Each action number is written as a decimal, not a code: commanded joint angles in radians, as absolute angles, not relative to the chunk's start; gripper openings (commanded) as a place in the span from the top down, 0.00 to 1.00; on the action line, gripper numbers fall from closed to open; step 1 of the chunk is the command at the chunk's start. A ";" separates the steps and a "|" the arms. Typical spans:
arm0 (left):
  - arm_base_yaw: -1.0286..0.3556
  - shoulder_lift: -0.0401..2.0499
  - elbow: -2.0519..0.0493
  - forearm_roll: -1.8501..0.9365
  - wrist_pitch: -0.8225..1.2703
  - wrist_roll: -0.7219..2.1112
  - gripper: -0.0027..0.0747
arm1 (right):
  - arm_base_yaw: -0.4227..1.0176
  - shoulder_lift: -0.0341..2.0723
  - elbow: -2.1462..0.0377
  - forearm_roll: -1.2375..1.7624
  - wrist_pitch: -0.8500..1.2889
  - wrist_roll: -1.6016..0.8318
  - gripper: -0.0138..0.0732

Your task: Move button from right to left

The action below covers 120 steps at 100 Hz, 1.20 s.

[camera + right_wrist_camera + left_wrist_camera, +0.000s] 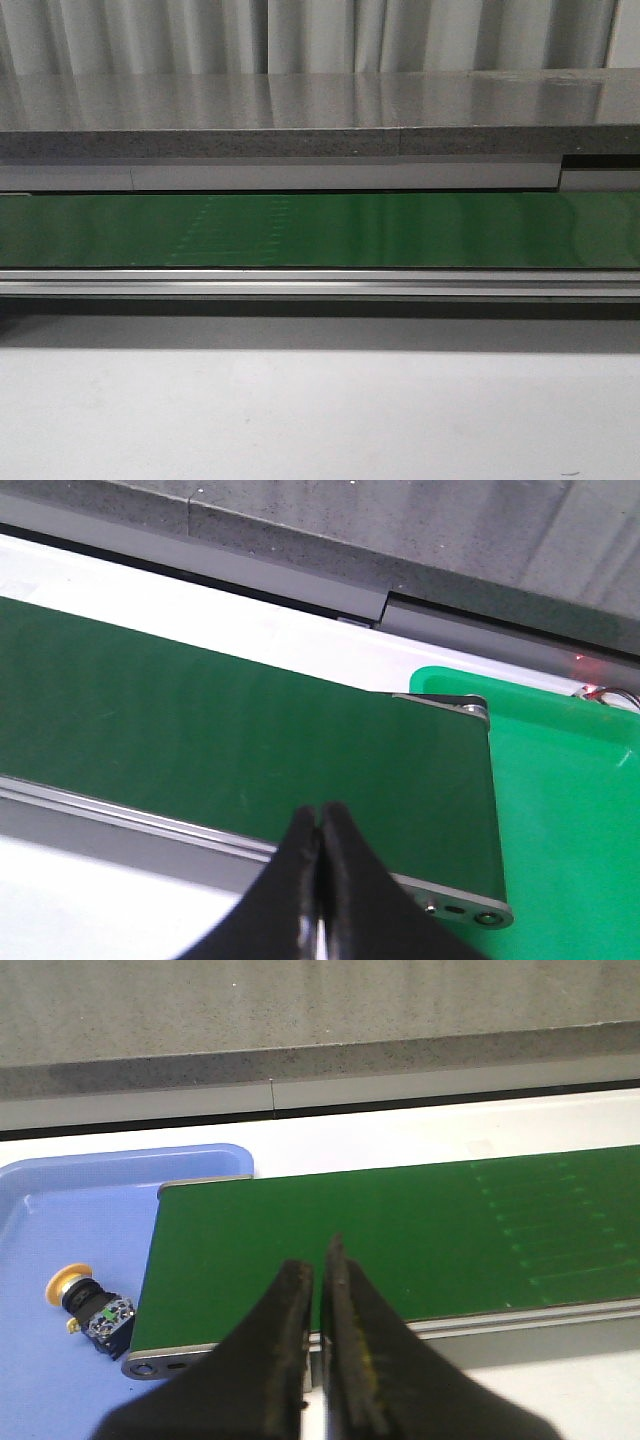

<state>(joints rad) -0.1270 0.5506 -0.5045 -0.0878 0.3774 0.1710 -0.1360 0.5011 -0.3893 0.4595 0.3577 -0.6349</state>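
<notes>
Looking across the front view, only the green conveyor belt (320,230) and pale tabletop (320,410) show; neither arm appears. At lower left of the left wrist view, the button (88,1303) lies in the blue tray (40,1220); left fingers (318,1345) are pressed together. At right wrist, right fingers (321,865) are likewise pressed together, with no button in the green tray (570,810), so a grasp may find nothing.
</notes>
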 commanded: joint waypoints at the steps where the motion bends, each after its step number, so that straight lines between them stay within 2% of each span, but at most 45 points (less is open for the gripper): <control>1: -0.135 0.552 -0.531 -0.065 0.305 0.170 0.96 | -0.136 0.504 -0.417 0.474 0.292 -0.636 0.92; 23: -0.135 0.552 -0.531 -0.054 0.294 0.170 0.96 | -0.136 0.504 -0.417 0.474 0.292 -0.636 0.92; 46: -0.135 0.517 -0.467 -0.028 0.143 0.131 0.96 | -0.136 0.504 -0.417 0.474 0.292 -0.636 0.92; 80: -0.135 0.251 -0.222 0.015 0.086 0.060 0.96 | -0.136 0.504 -0.417 0.474 0.292 -0.636 0.92; 120: -0.135 -0.025 -0.073 0.035 0.090 0.053 0.96 | -0.136 0.504 -0.417 0.474 0.292 -0.636 0.92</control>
<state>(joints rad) -0.1270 -0.0017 -0.0643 0.0339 0.1762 0.0656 -0.1360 0.5011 -0.3893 0.4595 0.3577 -0.6349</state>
